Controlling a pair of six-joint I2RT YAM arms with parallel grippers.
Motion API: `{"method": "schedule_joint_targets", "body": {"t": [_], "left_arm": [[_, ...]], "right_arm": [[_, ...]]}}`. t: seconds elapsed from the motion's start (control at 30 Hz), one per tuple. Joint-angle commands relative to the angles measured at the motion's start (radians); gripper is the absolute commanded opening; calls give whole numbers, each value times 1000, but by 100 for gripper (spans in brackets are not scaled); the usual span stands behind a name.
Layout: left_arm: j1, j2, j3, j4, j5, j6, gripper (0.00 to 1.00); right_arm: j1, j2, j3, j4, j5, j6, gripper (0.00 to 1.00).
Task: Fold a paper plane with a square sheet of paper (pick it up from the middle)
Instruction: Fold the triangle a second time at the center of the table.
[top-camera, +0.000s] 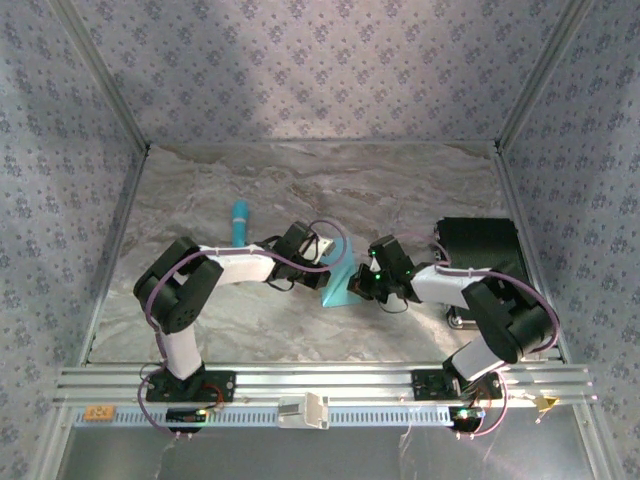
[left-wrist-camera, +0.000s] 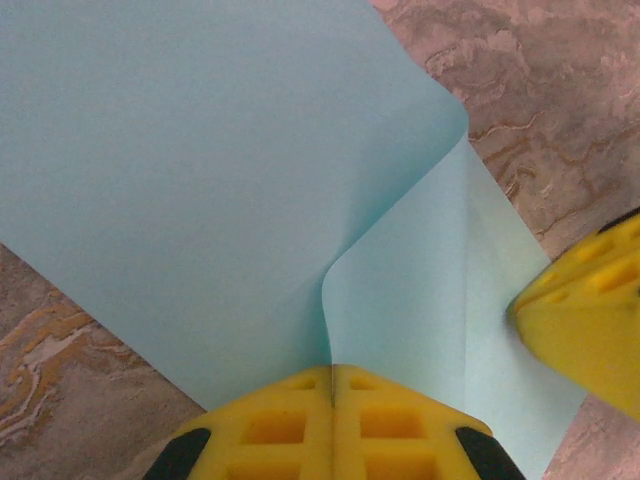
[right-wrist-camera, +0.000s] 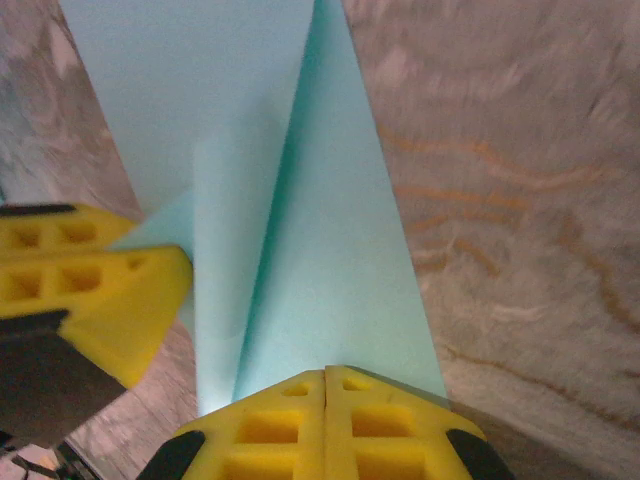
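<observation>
Jaws pressed together, the left gripper (left-wrist-camera: 332, 372) and right gripper (right-wrist-camera: 327, 376) are both pinching the square sheet of paper (top-camera: 344, 287) over the middle of the table (top-camera: 420, 190), its raised fold running out from the left gripper.

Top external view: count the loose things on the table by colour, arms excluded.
Light blue: 1, the sheet of paper
Turquoise: 1, the pen-like stick
Black: 1, the flat box at the right edge
Total: 3
</observation>
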Motion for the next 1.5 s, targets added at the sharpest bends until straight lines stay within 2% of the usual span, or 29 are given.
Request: {"method": "schedule_joint_targets", "body": {"t": [0.0, 0.53, 0.73, 1.23, 1.37, 1.47], "left_arm": [[3, 27, 10, -21, 18, -6, 0], [3, 43, 21, -30, 27, -3, 0], [4, 43, 22, -33, 25, -1, 0], [4, 60, 35, -53, 30, 6, 0], [3, 63, 38, -62, 30, 7, 0], [4, 64, 41, -66, 30, 8, 0]], "right_arm": [[-16, -42, 0, 75, -31, 28, 6], [15, 94, 98, 185, -92, 63, 4], [13, 135, 92, 176, -73, 67, 3], [1, 162, -23, 238, -44, 94, 3], [-9, 132, -1, 228, -50, 92, 4], [-20, 94, 50, 154, -47, 50, 5]]}}
